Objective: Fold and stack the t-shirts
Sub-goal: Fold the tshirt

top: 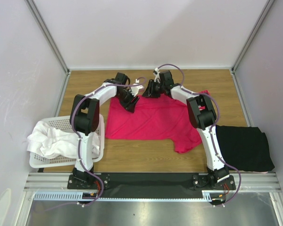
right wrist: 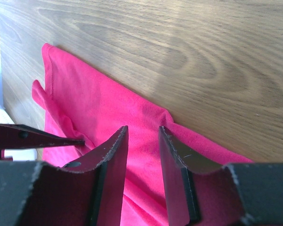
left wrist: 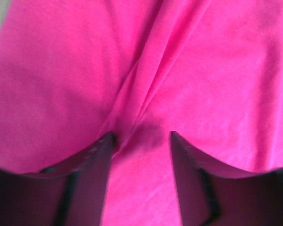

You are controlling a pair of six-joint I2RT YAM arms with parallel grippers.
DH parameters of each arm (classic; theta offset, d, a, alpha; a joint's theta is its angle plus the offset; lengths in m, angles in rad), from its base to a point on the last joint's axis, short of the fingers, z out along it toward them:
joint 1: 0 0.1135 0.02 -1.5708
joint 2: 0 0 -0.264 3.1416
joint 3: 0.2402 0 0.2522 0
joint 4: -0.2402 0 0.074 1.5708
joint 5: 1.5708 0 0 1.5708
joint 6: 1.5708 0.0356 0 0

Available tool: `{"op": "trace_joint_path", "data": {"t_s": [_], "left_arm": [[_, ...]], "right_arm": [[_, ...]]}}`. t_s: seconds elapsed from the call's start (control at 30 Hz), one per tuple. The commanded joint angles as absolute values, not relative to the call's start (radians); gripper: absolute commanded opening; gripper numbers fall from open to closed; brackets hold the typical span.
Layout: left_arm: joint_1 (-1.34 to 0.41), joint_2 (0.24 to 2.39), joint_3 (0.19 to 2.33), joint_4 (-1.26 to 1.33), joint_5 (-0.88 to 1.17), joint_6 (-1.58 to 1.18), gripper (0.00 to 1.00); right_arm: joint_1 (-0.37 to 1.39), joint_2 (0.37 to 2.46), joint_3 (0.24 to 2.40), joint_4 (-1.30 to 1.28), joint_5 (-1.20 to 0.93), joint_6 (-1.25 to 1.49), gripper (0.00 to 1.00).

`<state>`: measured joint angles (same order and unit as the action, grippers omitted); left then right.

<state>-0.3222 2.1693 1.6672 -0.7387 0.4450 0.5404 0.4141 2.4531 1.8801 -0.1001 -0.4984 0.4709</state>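
fold just starting: pink shirt [top: 151,123] lies spread mid-desk [top: 132,162], left gripper [left wrist: 141,136] half-wide astride a ridge near its far edge, right gripper [right wrist: 143,130] narrow there, grip unclear, so next both should pinch and draw that edge nearer.

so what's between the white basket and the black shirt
From the top camera, left to right: the left arm, bare wood table, a sleeve of the pink shirt, then the right arm.
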Motion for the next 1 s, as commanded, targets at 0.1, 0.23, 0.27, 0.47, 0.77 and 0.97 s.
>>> {"op": "trace_joint_path", "data": {"t_s": [0.1,0.23,0.27,0.47,0.77,0.97], "left_arm": [[-0.310,2.097,1.667,-0.692,0.454,0.506,0.46],[-0.310,2.085,1.664,-0.681,0.451,0.502,0.38],[-0.310,2.077,1.658,-0.663,0.436,0.497,0.38],[-0.310,2.072,1.646,-0.672,0.440,0.503,0.34],[-0.308,2.083,1.621,-0.632,0.388,0.492,0.32],[-0.308,2.099,1.640,-0.623,0.370,0.483,0.12]], "right_arm": [[0.402,2.467,1.885,-0.184,-0.433,0.448,0.38],[0.402,2.470,1.891,-0.181,-0.433,0.449,0.38],[0.402,2.471,1.894,-0.181,-0.434,0.451,0.39],[0.403,2.474,1.898,-0.186,-0.433,0.453,0.39],[0.402,2.476,1.899,-0.186,-0.434,0.456,0.38],[0.402,2.474,1.899,-0.189,-0.431,0.456,0.38]]}}
